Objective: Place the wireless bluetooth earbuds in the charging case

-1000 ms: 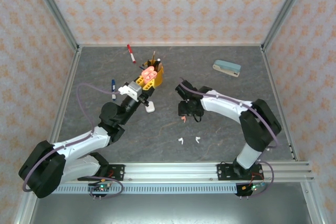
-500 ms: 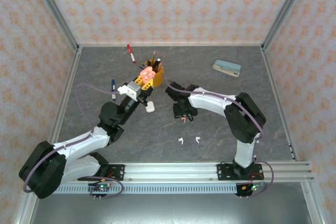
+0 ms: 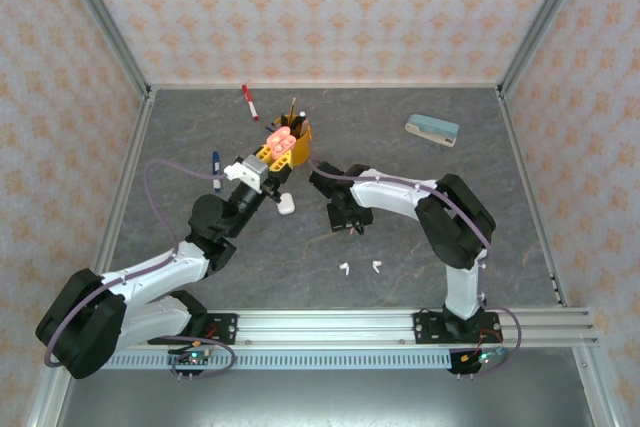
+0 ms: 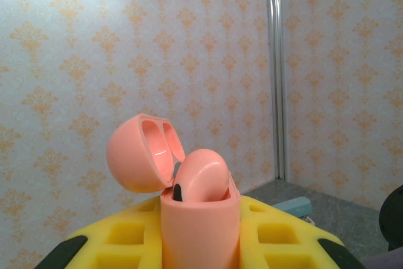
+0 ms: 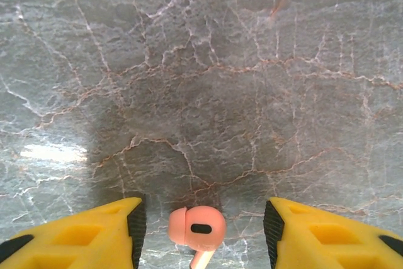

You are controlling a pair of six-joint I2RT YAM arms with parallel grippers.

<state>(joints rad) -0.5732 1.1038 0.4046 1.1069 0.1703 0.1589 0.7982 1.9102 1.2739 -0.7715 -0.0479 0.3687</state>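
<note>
The left gripper [image 4: 201, 247] clasps a glossy, rounded salmon-pink charging case [image 4: 200, 218].

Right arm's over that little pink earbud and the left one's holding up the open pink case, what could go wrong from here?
1. The tiny salmon-pink stemmed plastic earbud sits between the right tool's open jaws with gaps on both sides; closing on its rounded body could flick or twist it away.
2. The left tool holds the salmon-pink pebble-shaped charging case aloft, lid open; a twisted earbud might miss its socket and fall.
</note>
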